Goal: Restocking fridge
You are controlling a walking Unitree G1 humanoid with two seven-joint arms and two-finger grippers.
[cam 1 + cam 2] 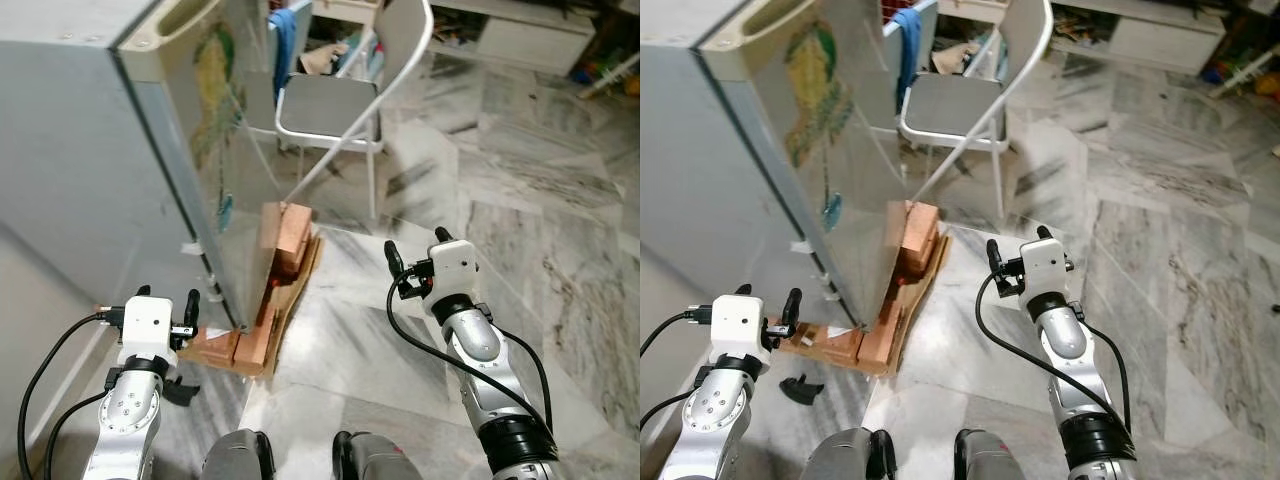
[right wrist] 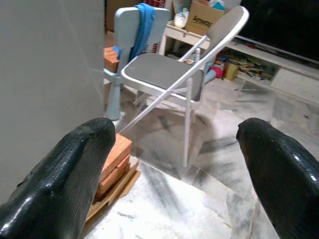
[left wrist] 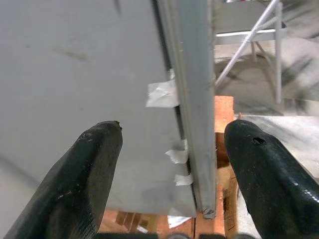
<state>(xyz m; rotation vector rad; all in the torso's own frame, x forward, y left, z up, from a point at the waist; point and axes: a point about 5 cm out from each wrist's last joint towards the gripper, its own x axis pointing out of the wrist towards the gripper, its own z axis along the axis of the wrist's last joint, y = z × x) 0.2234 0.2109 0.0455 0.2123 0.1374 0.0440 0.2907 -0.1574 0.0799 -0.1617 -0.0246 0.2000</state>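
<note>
A grey fridge (image 1: 90, 170) stands at the left, its door (image 1: 215, 150) shut and carrying faded stickers. It rests on red bricks (image 1: 285, 240) and flattened cardboard (image 1: 297, 300). My left gripper (image 1: 168, 297) hovers low by the fridge's front bottom corner, open and holding nothing. In the left wrist view its fingers (image 3: 89, 164) straddle the door's edge (image 3: 192, 124), where bits of tape cling. My right gripper (image 1: 417, 248) is raised over the marble floor to the right of the bricks, open and empty. Its wrist view looks past the fingers (image 2: 75, 164) toward a chair.
A grey folding chair (image 1: 330, 105) stands just beyond the fridge, with a pale blue chair and a blue cloth (image 1: 283, 40) behind it. A low white shelf (image 1: 530, 40) lines the back wall. A small black piece (image 1: 800, 388) lies on the floor by my left arm.
</note>
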